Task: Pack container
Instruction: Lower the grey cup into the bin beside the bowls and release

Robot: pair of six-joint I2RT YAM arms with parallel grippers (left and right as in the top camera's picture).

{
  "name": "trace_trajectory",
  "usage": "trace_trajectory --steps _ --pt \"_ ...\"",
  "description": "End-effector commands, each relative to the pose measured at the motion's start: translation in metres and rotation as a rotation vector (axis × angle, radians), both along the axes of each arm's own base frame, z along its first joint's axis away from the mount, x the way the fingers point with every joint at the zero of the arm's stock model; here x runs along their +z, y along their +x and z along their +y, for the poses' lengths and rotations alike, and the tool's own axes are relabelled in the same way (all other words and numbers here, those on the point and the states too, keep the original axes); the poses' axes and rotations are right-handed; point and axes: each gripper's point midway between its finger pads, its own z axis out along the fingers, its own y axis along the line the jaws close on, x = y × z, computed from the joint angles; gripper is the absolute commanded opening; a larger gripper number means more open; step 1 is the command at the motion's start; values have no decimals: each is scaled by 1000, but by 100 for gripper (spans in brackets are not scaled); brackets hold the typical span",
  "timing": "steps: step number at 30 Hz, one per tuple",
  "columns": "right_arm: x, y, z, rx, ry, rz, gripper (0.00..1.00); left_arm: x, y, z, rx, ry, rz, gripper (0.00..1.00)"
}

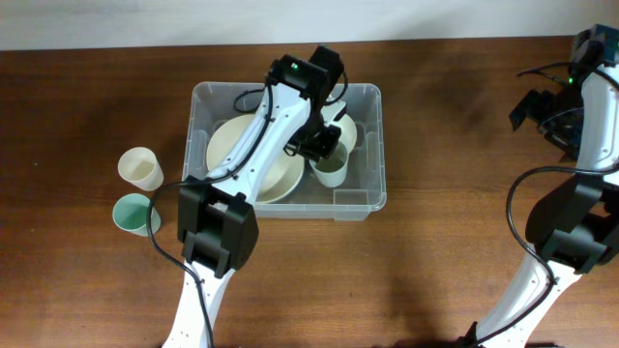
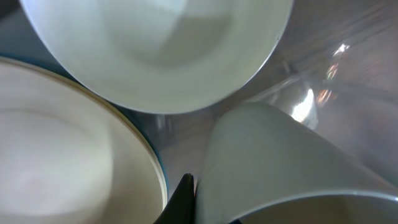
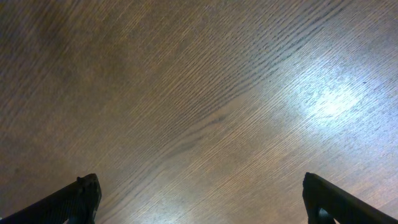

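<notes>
Left gripper (image 1: pixel 324 147) with cup (image 1: pixel 331 172), inside container (image 1: pixel 376 135)

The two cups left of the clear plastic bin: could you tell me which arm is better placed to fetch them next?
Left, probably: cream cup and teal-lined cup stand by its base. The left tool grips a pale cup in the clear plastic bin; the open right tool sits far beyond.

Dark brown wooden table (image 1: pixel 464 193), strong grain, fills nearly whole overhead view. Pale strip (image 1: pixel 193 19) along far edge, possibly wall or floor. Soft bright glare (image 3: pixel 333 99) on wood in right wrist view. Surface matte, darker patches toward back.
</notes>
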Motion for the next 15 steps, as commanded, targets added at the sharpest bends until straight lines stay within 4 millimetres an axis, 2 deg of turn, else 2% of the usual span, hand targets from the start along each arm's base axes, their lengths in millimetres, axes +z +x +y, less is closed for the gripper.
trace_trajectory --steps 1,8,15 --pt "-1 -1 -1 -3 0 3 99 -11 -5 4 8 22 30 6" --pt "-1 -1 -1 -3 0 3 99 -22 -1 4 9 21 20 14" --pt "-1 -1 -1 -3 0 3 99 -26 7 5 11 34 -15 14"
